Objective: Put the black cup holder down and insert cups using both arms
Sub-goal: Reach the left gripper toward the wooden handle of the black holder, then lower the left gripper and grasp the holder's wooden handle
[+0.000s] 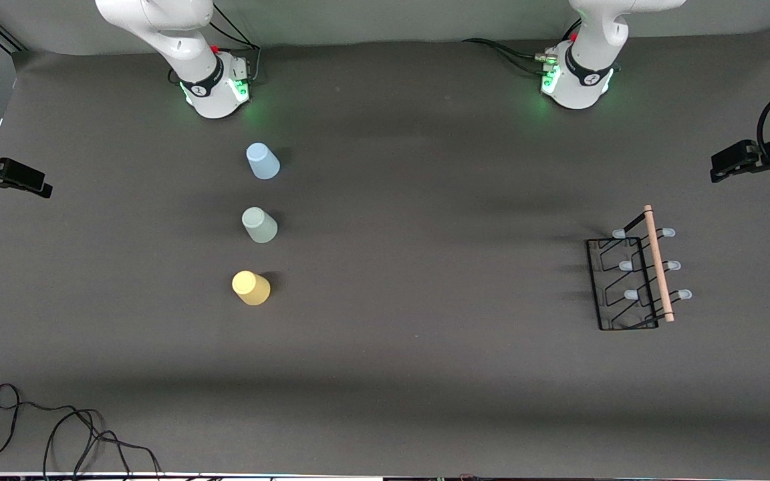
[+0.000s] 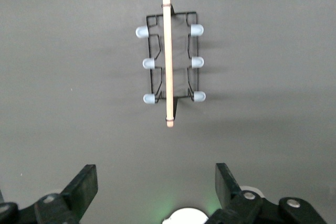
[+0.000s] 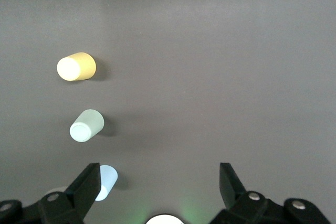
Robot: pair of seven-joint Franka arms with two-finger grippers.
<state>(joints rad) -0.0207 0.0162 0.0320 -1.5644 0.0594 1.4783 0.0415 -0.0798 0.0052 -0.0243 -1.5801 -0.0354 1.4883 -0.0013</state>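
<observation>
The black cup holder [image 1: 615, 284] stands on the table toward the left arm's end, its wooden rod handle [image 1: 658, 264] on top and pale-blue pegs at both sides. It also shows in the left wrist view [image 2: 169, 61]. My left gripper [image 2: 156, 174] is open and empty, high over the table. Three cups stand in a row toward the right arm's end: light blue [image 1: 263, 161] farthest from the front camera, grey-green [image 1: 260, 224] in the middle, yellow [image 1: 250, 288] nearest. My right gripper [image 3: 159, 171] is open and empty, high above the light blue cup [image 3: 106, 181], grey-green cup [image 3: 86, 125] and yellow cup [image 3: 76, 66].
The arm bases [image 1: 218, 87] [image 1: 575, 80] stand along the table's edge farthest from the front camera. My black grippers are at each end of the table [image 1: 4, 175] [image 1: 746, 160]. Loose cables [image 1: 57, 427] lie at the near corner by the right arm's end.
</observation>
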